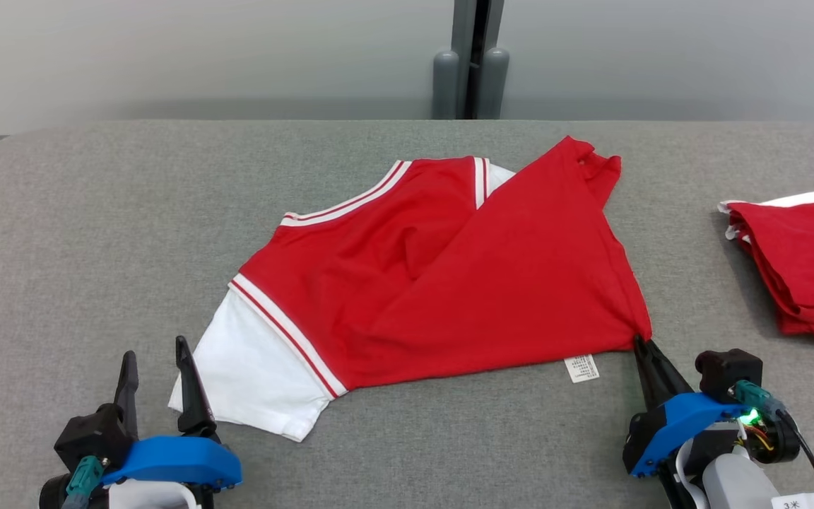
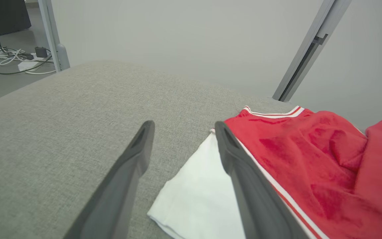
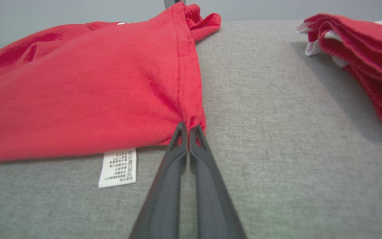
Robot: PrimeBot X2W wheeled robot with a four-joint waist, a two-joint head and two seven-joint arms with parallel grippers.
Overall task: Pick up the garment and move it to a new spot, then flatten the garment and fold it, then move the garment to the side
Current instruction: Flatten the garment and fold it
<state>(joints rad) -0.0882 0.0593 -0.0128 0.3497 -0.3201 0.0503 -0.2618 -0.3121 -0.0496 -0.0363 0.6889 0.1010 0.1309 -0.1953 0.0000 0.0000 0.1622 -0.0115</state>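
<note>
Bearing garment (image 1: 449, 283), grey table (image 1: 96, 212) before wall (image 1: 167, 56).

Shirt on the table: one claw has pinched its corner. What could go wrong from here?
1. The right gripper grips only a small pinch of the shirt at its corner; it might slip out when pulled.
2. The left gripper is open by the white sleeve, holding nothing, so a one-sided pull may bunch the cloth.
3. The red pile lies nearby on the right; a swing could disturb it.
</note>
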